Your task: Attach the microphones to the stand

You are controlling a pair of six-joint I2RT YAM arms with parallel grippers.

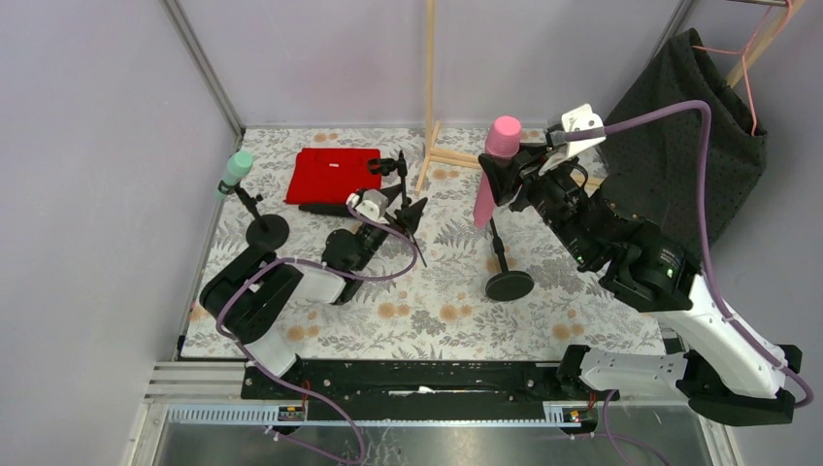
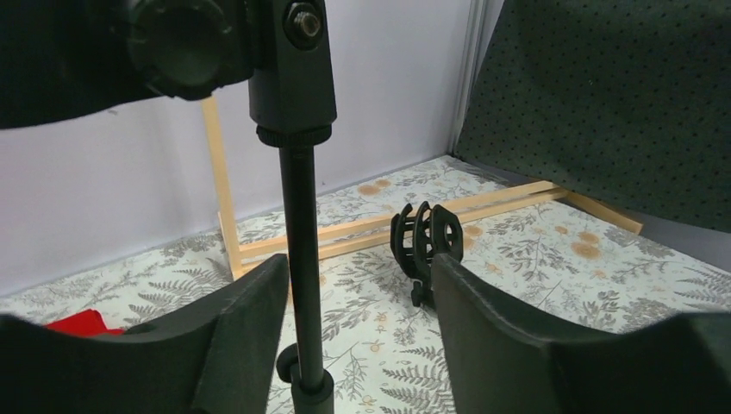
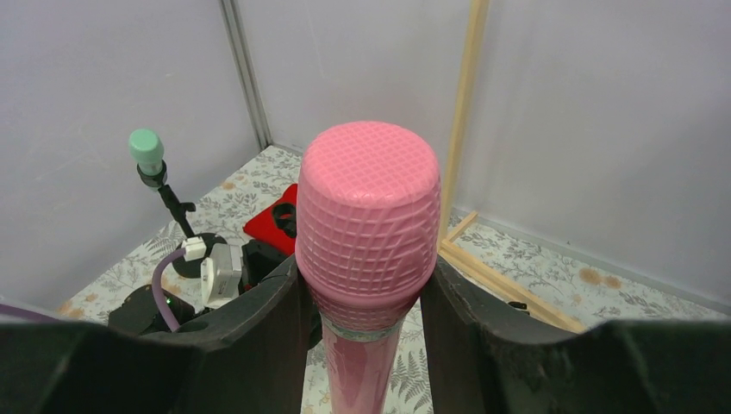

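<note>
Bench [image 1: 437, 311] with floral cover carried everything. Right hand [image 3: 362, 285] was clamped on pink microphone [image 3: 369, 198] just under its head, holding it upright over middle stand [image 1: 507, 277]. Left hand [image 2: 358, 267] stood spread around pole of small stand [image 2: 302, 259], not gripping it. Green microphone [image 1: 236, 168] sat in far-left stand [image 1: 264, 231]. Black microphone I could not find. I judged pink body light, stiff, smooth and so slippery. Neck under textured head seemed best place to hold.

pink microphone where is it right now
In the top view it sits right of centre: the pink microphone is clamped in the right gripper, just above the black round-base stand, beside the wooden frame.
</note>
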